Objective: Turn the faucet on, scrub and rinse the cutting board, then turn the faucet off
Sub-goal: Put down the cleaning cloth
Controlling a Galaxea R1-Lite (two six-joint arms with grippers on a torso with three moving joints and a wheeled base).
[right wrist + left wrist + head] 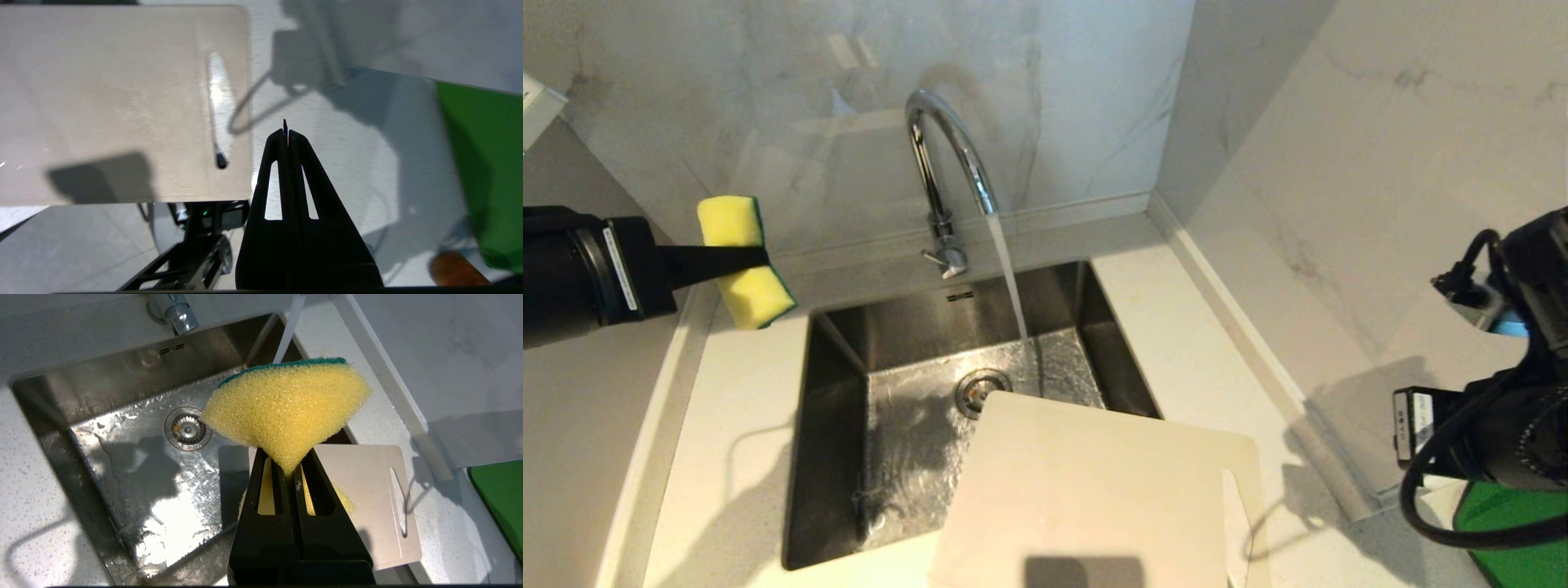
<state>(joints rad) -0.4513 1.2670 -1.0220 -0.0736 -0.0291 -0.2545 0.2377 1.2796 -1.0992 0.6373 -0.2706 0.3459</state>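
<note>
Water runs from the arched chrome faucet (943,155) into the steel sink (837,392). The cream cutting board (1094,490) lies flat over the sink's front right corner and the counter, with its slot handle (216,106) toward the right. My left gripper (758,257) hovers over the counter at the sink's back left, shut on a yellow-and-green sponge (742,261); the sponge (286,404) bulges out past the jaws of that gripper (288,467). My right gripper (286,132) is shut and empty, above the counter just right of the board (114,102).
Marble walls close in behind and to the right of the white counter (1209,327). The drain (980,390) sits mid-sink, which is wet. A green mat (486,171) lies at the counter's far right, with a brown object (453,269) beside it.
</note>
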